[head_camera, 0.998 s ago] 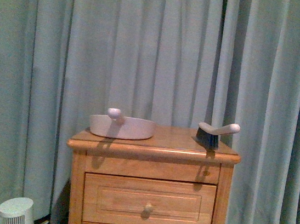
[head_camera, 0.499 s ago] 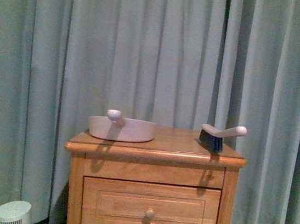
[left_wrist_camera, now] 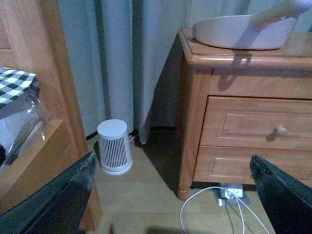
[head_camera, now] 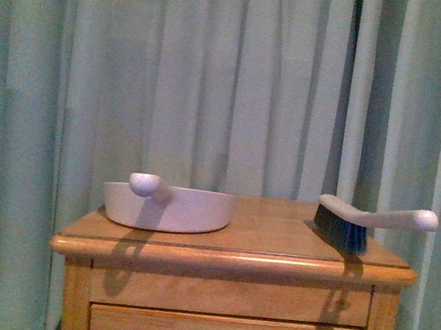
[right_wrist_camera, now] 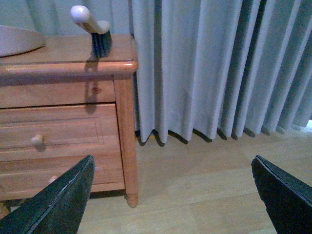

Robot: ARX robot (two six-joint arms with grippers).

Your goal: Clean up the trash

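Observation:
The trash is out of view in every frame. A white dustpan (head_camera: 168,207) with a knobbed handle rests on the wooden nightstand (head_camera: 232,260), left side; it also shows in the left wrist view as the dustpan (left_wrist_camera: 241,31). A hand brush (head_camera: 359,220) with dark bristles lies on the right side, seen too as the brush (right_wrist_camera: 95,27) in the right wrist view. My left gripper (left_wrist_camera: 170,195) hangs open low over the floor beside the nightstand (left_wrist_camera: 243,112). My right gripper (right_wrist_camera: 170,195) is open above bare floor, right of the nightstand (right_wrist_camera: 63,97).
Pale curtains (head_camera: 216,75) hang behind the nightstand. A small white ribbed appliance (left_wrist_camera: 114,146) stands on the floor by the curtain. A white cable (left_wrist_camera: 209,204) and a power strip (left_wrist_camera: 231,192) lie under the nightstand. Wooden furniture (left_wrist_camera: 44,122) with a checked cloth stands close by.
The front view has closed in on the nightstand: its top fills more of the frame, the lower drawer and the floor appliance have dropped out of sight.

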